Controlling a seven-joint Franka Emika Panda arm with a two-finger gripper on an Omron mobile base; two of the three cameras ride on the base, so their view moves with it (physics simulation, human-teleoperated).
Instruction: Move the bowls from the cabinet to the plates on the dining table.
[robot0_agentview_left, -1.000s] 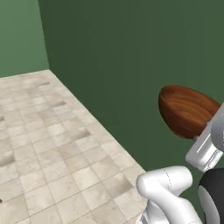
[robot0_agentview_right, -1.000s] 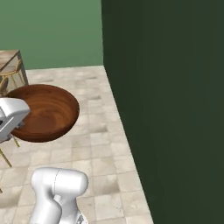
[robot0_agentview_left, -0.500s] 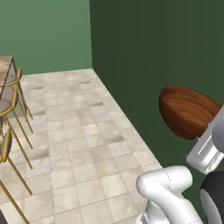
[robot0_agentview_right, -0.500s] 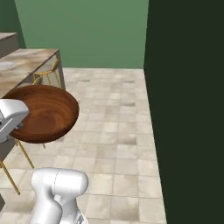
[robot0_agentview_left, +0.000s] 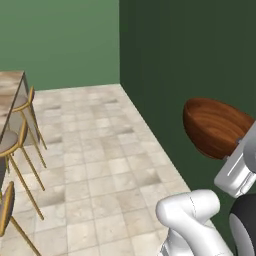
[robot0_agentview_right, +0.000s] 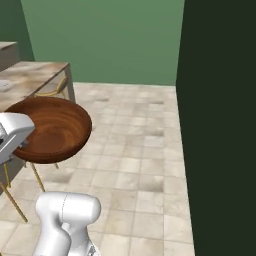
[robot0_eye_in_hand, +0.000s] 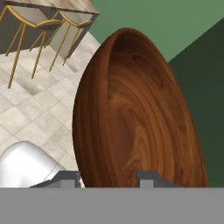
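Brown bowl (robot0_eye_in_hand: 135, 113) pinched by its rim in the gripper (robot0_eye_in_hand: 107, 177), a finger on each side of the wall, carried above tiled floor (robot0_agentview_left: 95, 165), stools (robot0_eye_in_hand: 39, 24) and dining table (robot0_agentview_right: 35, 75) near

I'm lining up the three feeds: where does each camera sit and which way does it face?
Left base view: behind the arm's left, facing floor and green wall; white arm lower right, bowl.
Right base view: behind its right; arm lower left, same bowl, table.
Hand view: on the hand, looking along the bowl; stools beyond.
All share the bowl.
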